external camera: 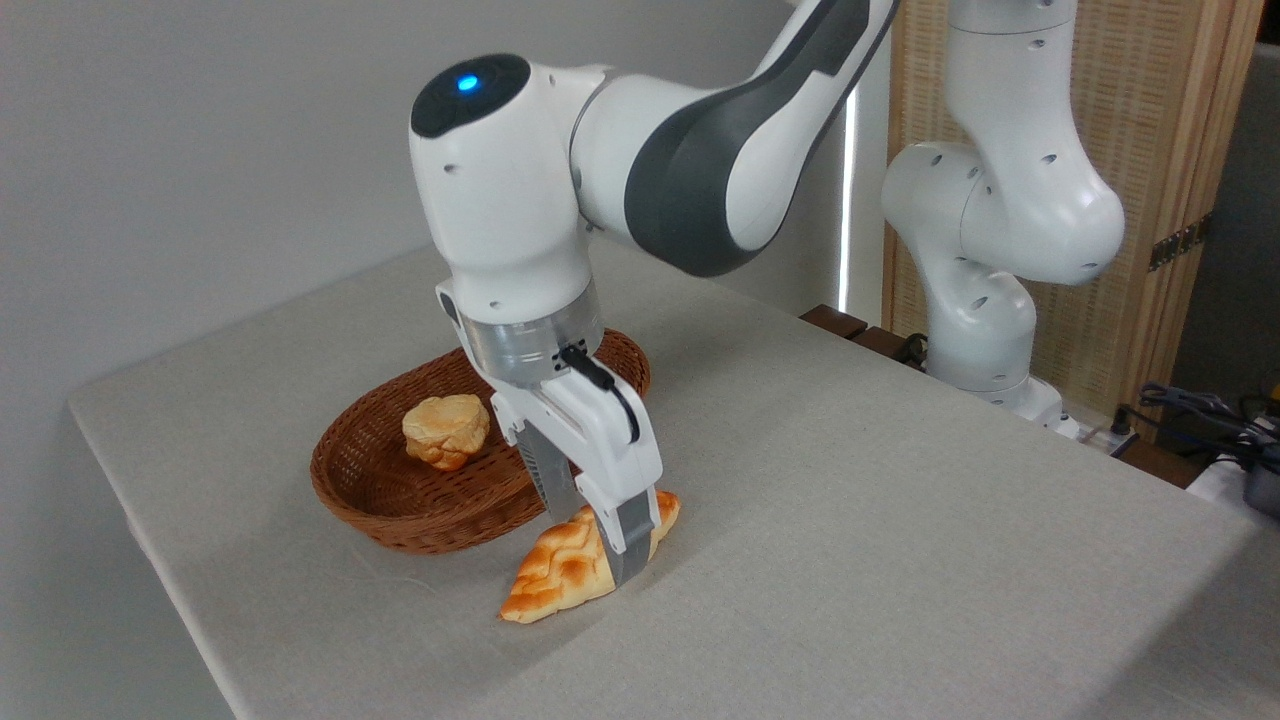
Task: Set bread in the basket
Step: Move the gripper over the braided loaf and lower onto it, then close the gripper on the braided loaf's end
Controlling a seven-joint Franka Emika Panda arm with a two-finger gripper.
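The bread [555, 575], a plaited golden-orange loaf, lies on the grey tablecloth just in front of and to the right of the basket [345, 500]. Its pointed left end touches the cloth. My gripper [596, 548] comes down from above and straddles the loaf's right half. One finger [628, 540] is at its near side and the other finger [553, 480] at its far side, and the gripper is open around the loaf. The basket is oval, of reddish-brown wicker, and stands to the left of the gripper, partly hidden by my wrist.
A small pale round roll [447, 430] sits inside the basket. The table's left edge [130, 510] runs close to the basket. The arm's base [985, 330] stands at the back right, with cables [1200, 415] beyond it.
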